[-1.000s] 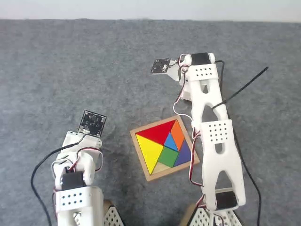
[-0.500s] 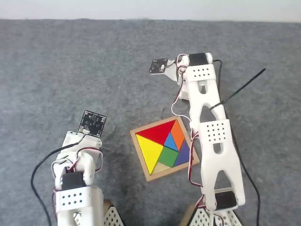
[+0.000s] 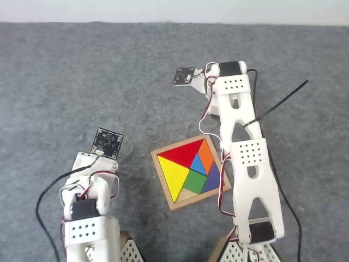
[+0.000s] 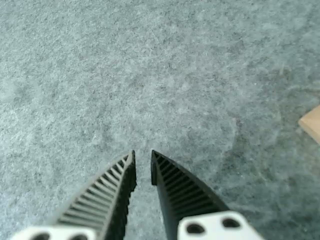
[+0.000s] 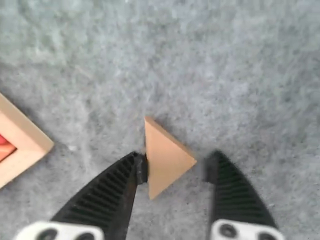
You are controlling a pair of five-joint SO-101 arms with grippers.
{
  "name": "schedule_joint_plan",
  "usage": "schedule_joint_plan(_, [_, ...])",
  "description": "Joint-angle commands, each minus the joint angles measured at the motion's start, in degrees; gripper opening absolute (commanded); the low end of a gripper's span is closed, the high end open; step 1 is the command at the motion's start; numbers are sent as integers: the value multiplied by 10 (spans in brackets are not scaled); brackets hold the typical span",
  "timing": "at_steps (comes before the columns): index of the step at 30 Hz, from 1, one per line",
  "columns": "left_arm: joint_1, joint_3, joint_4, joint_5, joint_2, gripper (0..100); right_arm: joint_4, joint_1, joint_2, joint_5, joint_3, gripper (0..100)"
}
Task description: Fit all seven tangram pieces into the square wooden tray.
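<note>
The grey felt surface (image 3: pixel 82 65) is spreading under everything. Two white arms are standing on it side by side. The right arm (image 3: pixel 245 153) is stretching out long past the tray, while the left arm (image 3: pixel 87 218) is sitting folded back near its base, well off to the tray's other side.

Between them the square wooden tray (image 3: pixel 188 195) is lying turned like a diamond, flat on the felt. Six coloured pieces are sitting inside it: a big red triangle (image 3: pixel 182 154) and a big yellow triangle (image 3: pixel 172 173) are filling the half toward the left arm. An orange piece (image 3: pixel 205 154), a small blue triangle (image 3: pixel 199 165), a green square (image 3: pixel 194 182) and a purple piece (image 3: pixel 212 177) are filling most of the rest. A small triangular patch of bare wood is showing along the tray's near edge beside the green square.

The seventh piece, a plain tan triangle (image 5: pixel 165 155), is lying flat on the felt outside the tray, near one of its corners but apart from it.

The right pincer (image 5: pixel 176 162) is standing spread wide around that tan triangle. One finger is touching the triangle's edge and the other is standing just clear of its point, so nothing is clamped.

The left pincer (image 4: pixel 142 155) is hanging over bare felt with its fingers only a narrow slit apart and nothing between them.
</note>
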Motion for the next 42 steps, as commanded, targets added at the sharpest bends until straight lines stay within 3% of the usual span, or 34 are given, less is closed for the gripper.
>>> schedule_joint_plan(1, [2,-4,4,-7,-10,48,4,-10,6,11,-21,121])
schedule_joint_plan(24, [2,-4,4,-7,-10,48,26,-1,-35,7,-55,117])
schedule_joint_plan(35, [2,-4,4,-7,-10,48,28,0,-79,-35,-53,117])
schedule_joint_plan(42, [2,-4,4,-7,-10,48,28,0,-196,-38,84,117])
